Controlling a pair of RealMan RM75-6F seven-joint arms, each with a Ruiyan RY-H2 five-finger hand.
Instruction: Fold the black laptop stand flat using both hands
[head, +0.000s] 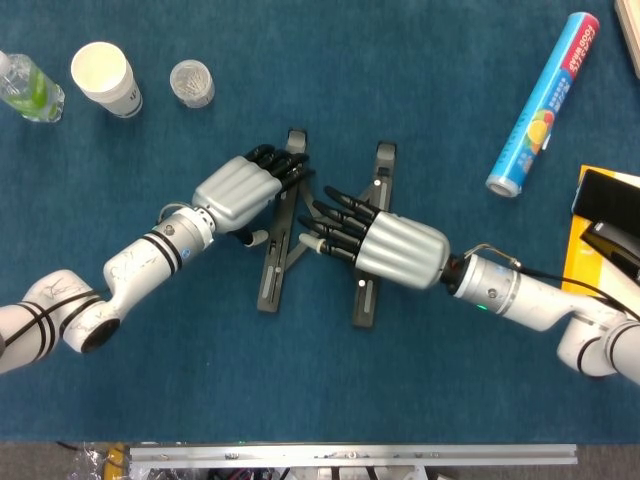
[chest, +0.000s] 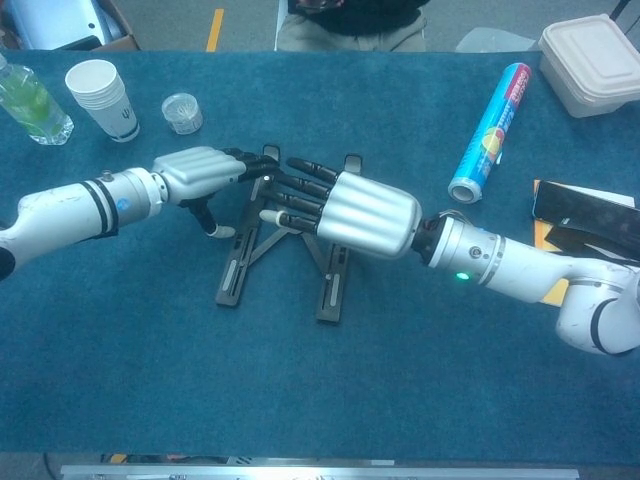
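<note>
The black laptop stand (head: 325, 240) lies near the centre of the blue worktop (head: 320, 380), its two long rails converging toward the far end and joined by a cross-link between them. It is not yet folded flat: the rails remain apart at the near end.

The left robot hand (head: 240, 187) rests on the far part of the left rail, fingers extended over the bar. This placement appears intended to brace that rail against sliding. It presses rather than grips; nothing is enclosed, and the fingers lie close together but uncurled.

The right robot hand (head: 375, 240) lies over the right rail, fingers spread and reaching toward the cross-link. It holds nothing. Its position suggests a sideways push to close the rail toward its partner.

Whether the fingertips actually contact the link cannot be determined from either view.

A paper cup (head: 104, 77) and a cling-film roll (head: 543, 104) stand well apart from the stand.
</note>
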